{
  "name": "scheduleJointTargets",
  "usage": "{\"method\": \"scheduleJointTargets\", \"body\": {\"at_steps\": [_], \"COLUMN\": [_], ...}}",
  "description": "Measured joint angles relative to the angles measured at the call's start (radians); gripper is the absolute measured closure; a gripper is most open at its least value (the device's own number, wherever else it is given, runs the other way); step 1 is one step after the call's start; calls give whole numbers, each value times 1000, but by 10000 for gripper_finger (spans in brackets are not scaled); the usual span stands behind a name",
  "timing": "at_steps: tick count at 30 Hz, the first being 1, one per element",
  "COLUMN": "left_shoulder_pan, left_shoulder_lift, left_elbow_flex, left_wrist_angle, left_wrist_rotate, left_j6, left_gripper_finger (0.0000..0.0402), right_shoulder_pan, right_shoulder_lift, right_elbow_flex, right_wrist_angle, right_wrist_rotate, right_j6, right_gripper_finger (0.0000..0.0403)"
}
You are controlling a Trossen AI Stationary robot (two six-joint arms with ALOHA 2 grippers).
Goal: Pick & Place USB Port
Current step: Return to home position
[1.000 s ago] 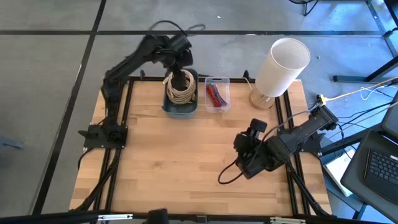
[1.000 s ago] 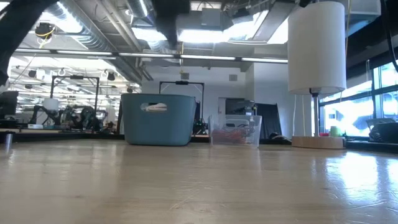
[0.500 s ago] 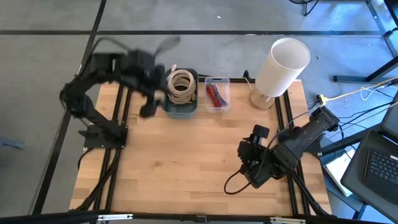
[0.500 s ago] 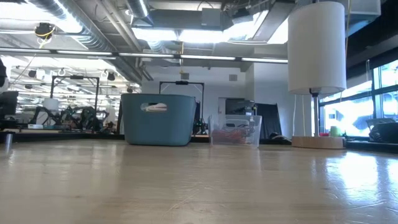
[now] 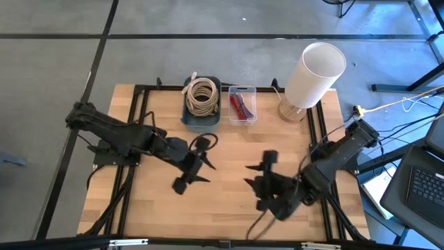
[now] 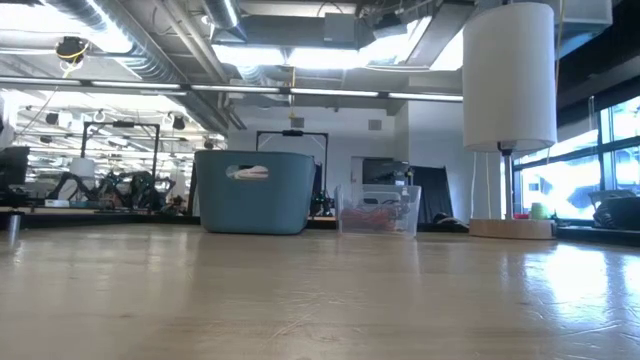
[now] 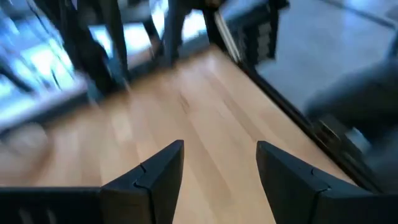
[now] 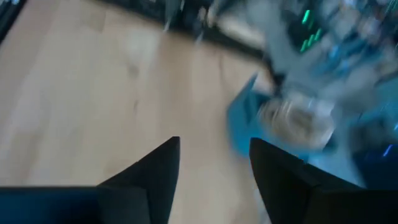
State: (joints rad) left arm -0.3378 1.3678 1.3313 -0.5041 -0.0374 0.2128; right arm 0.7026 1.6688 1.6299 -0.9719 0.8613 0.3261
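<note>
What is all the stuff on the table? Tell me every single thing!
Table: one, light wood, under everything.
Bin: one, dark blue, table's back edge.
Cables: coiled bundle, whitish, inside the bin.
Box: one, clear, red bits inside, beside the bin.
Lamp: one, white shade, wooden base, back right corner.
Left tool: one, dark, open, empty, over the table.
Right tool: one, dark, open, empty, over the table.
</note>
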Motion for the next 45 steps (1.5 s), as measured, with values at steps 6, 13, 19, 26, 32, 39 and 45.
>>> {"method": "scheduleJointTargets", "body": {"at_steps": [6,13,19,26,32,39,45], "left_shoulder_pan": [130,368,482,445,414,412,412], "left_shoulder_lift": [-2,-107,-377,-720,-935,-1053,-1055], "left_elbow_flex": [-47,-48,-77,-365,-779,-1082,-1194], "left_wrist_angle": [302,134,-56,139,416,680,766], "left_wrist_rotate": [41,88,130,272,242,240,238], "left_j6": [221,175,83,-9,-123,-188,-245], "left_gripper_finger": [206,206,220,257,283,346,397], "right_shoulder_pan": [-217,-449,-450,-343,-287,-285,-285], "right_shoulder_lift": [-7,-104,-341,-724,-926,-993,-992], "right_elbow_flex": [0,0,-72,-508,-1013,-1404,-1563], "right_wrist_angle": [321,172,22,302,806,1306,1573], "right_wrist_rotate": [-216,-494,-541,-541,-541,-541,-541], "right_j6": [-498,-532,-410,-258,-247,-203,-208], "right_gripper_finger": [257,342,396,399,400,402,402]}}
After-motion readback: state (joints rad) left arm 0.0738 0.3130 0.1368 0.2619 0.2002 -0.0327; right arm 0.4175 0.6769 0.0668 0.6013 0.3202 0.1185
